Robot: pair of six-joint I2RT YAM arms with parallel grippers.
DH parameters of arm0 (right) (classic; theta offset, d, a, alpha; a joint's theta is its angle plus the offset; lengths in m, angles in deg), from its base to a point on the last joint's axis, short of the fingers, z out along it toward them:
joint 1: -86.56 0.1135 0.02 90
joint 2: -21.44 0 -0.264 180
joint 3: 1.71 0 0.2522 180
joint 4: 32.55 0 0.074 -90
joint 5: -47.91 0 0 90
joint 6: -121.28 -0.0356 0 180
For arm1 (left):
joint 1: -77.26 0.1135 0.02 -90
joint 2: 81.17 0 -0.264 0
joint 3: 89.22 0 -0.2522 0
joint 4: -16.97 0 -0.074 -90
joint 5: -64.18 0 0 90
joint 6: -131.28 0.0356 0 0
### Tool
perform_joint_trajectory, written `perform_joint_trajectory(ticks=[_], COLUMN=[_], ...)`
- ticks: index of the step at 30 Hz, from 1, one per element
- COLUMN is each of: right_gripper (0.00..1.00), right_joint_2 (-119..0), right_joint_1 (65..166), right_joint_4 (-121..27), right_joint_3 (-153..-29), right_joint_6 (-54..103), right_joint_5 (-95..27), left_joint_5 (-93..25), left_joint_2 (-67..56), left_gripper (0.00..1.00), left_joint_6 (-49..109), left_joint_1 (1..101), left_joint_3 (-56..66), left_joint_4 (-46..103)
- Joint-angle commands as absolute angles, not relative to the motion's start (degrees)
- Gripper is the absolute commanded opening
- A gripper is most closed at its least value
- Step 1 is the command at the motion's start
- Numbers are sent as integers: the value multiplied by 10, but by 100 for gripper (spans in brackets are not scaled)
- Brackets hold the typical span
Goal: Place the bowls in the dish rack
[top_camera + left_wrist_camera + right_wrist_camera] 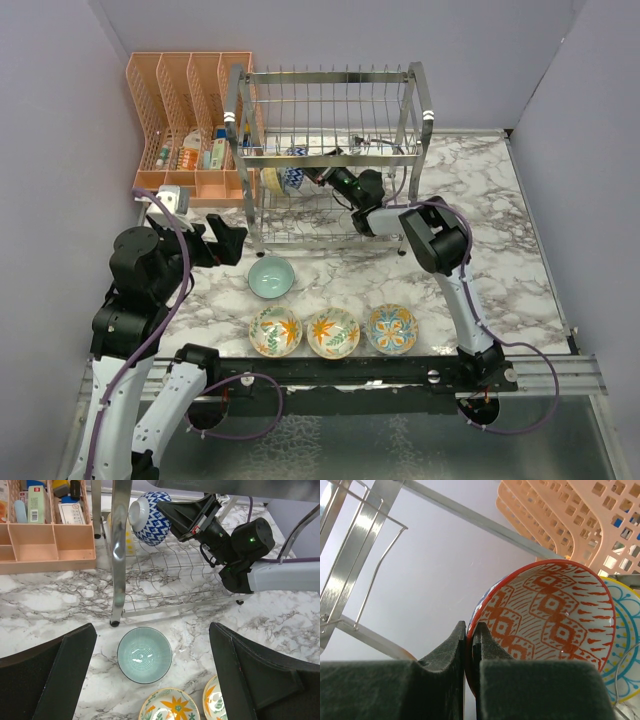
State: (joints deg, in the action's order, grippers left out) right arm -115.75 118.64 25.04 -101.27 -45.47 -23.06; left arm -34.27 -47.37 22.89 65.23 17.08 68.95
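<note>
Right gripper (471, 636): your fingers (451, 652) are pinched together on the rim of the red-patterned bowl (550, 615), one inside the rim and one outside. The bowl is held on edge inside the lower tier of the dish rack (330, 78), at its left end. You cannot tell whether it touches the wires. Just to its left stands a yellow-and-blue bowl (626, 630), and the peach organizer (185, 90) sits beyond the rack.

Left gripper (152, 630): jaws wide apart, holding nothing, held up to the left of the teal bowl (144, 654). That bowl sits upright on the marble table (520, 260), just in front of the rack's left post.

Near the table's front edge, in a row: left floral bowl (275, 332), middle floral bowl (333, 332), right floral bowl (392, 328), all upright.
</note>
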Motion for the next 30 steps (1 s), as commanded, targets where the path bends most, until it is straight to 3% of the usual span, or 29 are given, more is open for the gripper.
perform_joint_trajectory(ticks=[1,30], right_gripper=[1,1], right_joint_2=[-1167,-1212], right_joint_1=[1183,1179], right_joint_4=[301,217], right_joint_3=[-1022,-1058], right_joint_6=[-485,-490], right_joint_5=[-285,-299], left_joint_5=[-340,-338], left_joint_2=[-478,-479], left_gripper=[99,99], left_joint_6=[238,238], left_joint_1=[650,651], left_joint_3=[178,186], left_joint_4=[680,680])
